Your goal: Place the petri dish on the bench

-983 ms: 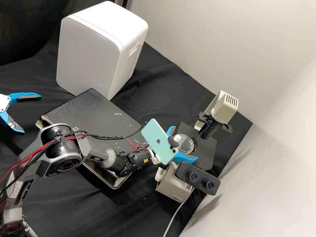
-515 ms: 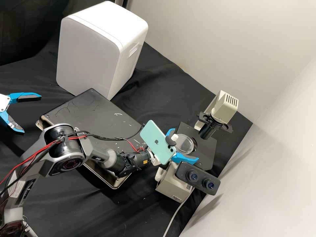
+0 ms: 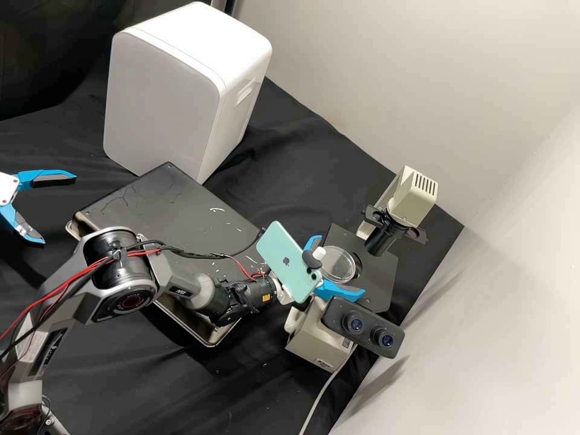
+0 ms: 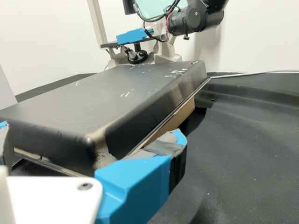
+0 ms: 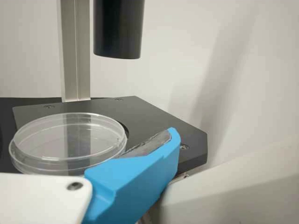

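The left fingers (image 3: 45,177) hang spread wide over the bench (image 3: 290,157). The right fingers (image 5: 140,179) are open around the dish (image 5: 67,140), which rests on the stage (image 5: 154,119). Likely risks: a thin rim grip may slip, or the lid lift off alone. The lens (image 5: 117,28) just beyond and above could catch a steep lift.

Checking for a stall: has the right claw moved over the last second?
Yes, slightly. In the high view the right claw has shifted a little at the microscope stage.
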`<state>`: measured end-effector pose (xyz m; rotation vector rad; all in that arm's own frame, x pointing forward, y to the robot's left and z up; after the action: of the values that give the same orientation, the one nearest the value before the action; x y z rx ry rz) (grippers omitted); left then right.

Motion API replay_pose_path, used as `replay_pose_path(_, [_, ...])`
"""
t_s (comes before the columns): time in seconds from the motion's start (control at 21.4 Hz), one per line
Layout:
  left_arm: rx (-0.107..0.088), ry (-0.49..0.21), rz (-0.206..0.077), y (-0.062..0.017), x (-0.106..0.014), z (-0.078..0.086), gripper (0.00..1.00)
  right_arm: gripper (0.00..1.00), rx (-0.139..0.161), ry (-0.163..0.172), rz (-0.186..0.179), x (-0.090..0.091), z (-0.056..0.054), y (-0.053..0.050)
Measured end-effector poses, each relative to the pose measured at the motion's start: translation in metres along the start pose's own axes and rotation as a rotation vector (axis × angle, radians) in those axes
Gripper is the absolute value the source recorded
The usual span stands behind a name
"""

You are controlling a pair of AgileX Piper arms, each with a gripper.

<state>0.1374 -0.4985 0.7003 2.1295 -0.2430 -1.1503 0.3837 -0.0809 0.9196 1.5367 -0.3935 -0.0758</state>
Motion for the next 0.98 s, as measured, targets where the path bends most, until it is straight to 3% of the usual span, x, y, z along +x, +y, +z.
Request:
replay_pose_path(0.61, [0.001,-0.006,0.0,-0.0001,0.0002,0.001,1.0,0.0,0.008,-0.001,-0.001,-0.0002,0.0002,-0.0003])
replay_pose_path(0.98, [-0.002,-0.009,-0.01,-0.0018,0.0009,0.0014,1.0,0.0,0.003,0.017,-0.011,-0.0004,-0.0013,-0.0013])
